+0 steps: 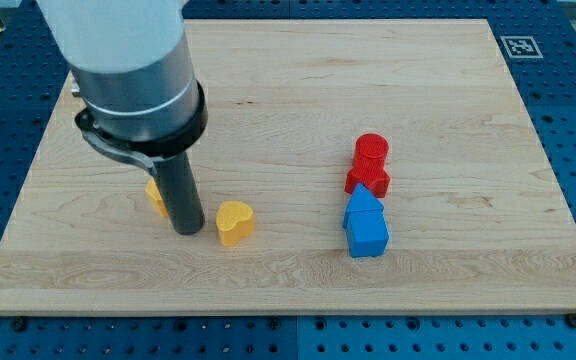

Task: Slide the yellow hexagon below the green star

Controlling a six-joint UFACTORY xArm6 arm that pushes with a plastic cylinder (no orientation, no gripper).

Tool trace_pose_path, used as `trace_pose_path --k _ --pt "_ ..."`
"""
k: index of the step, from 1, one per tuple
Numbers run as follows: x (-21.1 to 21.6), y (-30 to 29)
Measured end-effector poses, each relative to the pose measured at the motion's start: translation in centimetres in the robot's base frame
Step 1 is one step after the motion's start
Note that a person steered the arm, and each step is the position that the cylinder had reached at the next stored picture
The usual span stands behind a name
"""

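Counting across the single camera view, six blocks lie on the wooden board (pixel 298 270): two yellow, two red, two blue. My tip (pixel 187 230) stands low on the view's left, with no fingers to open or close, only the dark rod. A yellow block (pixel 155 194), its shape mostly hidden behind the rod, touches the rod's left side. A yellow heart (pixel 234 222) sits just right of the tip. Well apart to the right, a red star, with a red round block behind it, touches a blue triangle, with a blue cube below that. No green star shows.
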State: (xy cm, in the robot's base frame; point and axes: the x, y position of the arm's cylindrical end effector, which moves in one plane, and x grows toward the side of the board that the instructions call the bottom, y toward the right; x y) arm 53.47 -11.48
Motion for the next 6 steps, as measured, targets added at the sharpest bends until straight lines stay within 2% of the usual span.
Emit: trace_pose_path --k 1,3,4,6 --pt "-1.7 -1.9" --pt "0.0 -2.3" --pt "-2.4 -2.4" --pt "-4.2 -3.1"
